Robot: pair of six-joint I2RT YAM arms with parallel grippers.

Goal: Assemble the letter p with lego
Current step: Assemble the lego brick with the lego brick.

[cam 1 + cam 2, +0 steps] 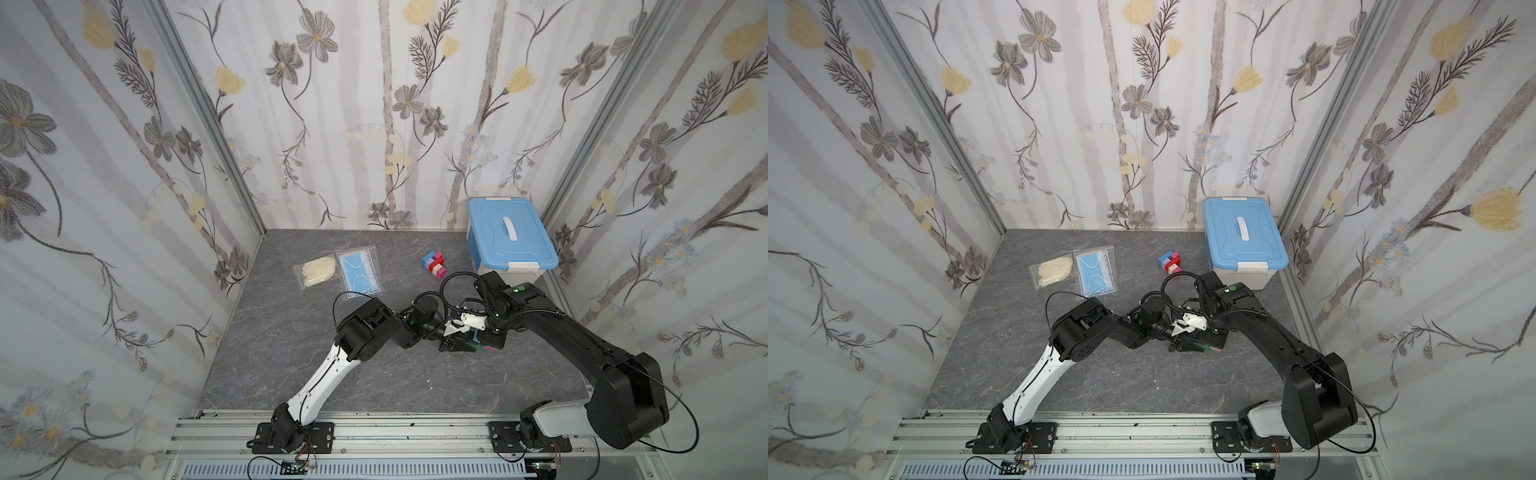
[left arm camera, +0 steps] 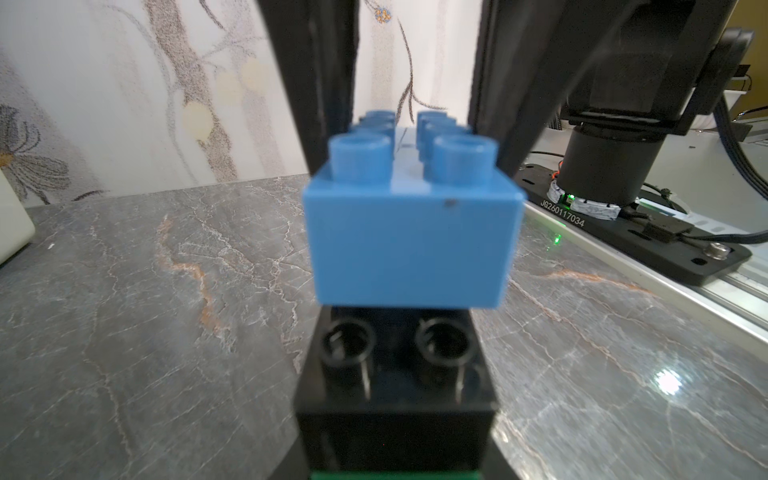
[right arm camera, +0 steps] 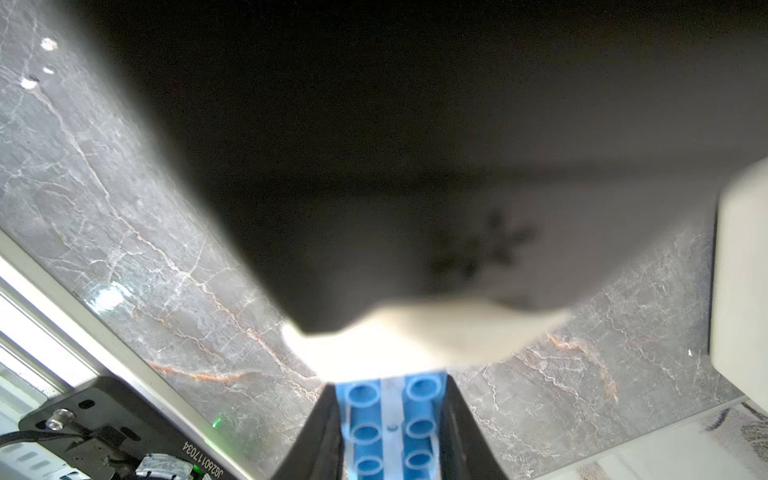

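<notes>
Blue brick (image 2: 411, 245) pinched by right tool (image 3: 390, 415) | black brick (image 2: 395, 399) clamped by left tool (image 1: 467, 344) | base plate (image 2: 602, 232) marked JG260117034

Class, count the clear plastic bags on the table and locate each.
2. The cream-filled bag lies near the back wall; the blue-mask bag lies beside it, nearer the brick cluster. The arms might hide more.

Mid-way across the grey surface (image 1: 291, 353), the left gripper (image 1: 459, 343) and right gripper (image 1: 492, 338) meet at a small brick stack (image 1: 485, 348). Farther back, a brick cluster (image 1: 433, 264) lies near a blue-lidded box (image 1: 511, 237).
</notes>
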